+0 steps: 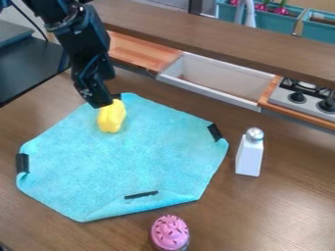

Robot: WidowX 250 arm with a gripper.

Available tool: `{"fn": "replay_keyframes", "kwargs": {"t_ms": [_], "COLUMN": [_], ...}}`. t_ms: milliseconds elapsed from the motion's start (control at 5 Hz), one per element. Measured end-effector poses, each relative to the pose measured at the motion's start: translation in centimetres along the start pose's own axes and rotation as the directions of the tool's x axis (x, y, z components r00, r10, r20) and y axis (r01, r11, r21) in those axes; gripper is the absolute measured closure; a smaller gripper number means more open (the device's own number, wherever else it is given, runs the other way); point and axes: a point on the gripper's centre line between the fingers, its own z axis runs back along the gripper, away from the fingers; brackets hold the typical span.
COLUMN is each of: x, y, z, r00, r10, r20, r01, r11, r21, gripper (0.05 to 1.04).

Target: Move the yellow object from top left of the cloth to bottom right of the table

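Yellow object (112,116) lies on the blue cloth (160,154), near its upper left edge, and the black gripper (103,102) appears directly at its upper end. From the gripper, the object extends down and slightly to the right in the view; its long axis runs nearly up and down there. I cannot tell whether the gripper is spread, pressed together, or pinching the object, nor whether they touch. If there is no grip, I think the coming move needs a small correction toward the object's middle, across its narrow width.
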Motion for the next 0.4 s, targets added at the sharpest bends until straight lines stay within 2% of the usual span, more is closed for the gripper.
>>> {"fn": "replay_keyframes", "kwargs": {"t_ms": [200,400], "x": [-0.2,-1.4], "y": [-0.1,3.0], "z": [-0.6,-1.0], "r00": [1.0,0.962], "r10": [0.019,0.262], "r20": [0.0,0.08], "r01": [-0.019,-0.265], "r11": [1.0,0.964], "r21": [-0.019,0.029], "gripper": [0.084,0.084]}}
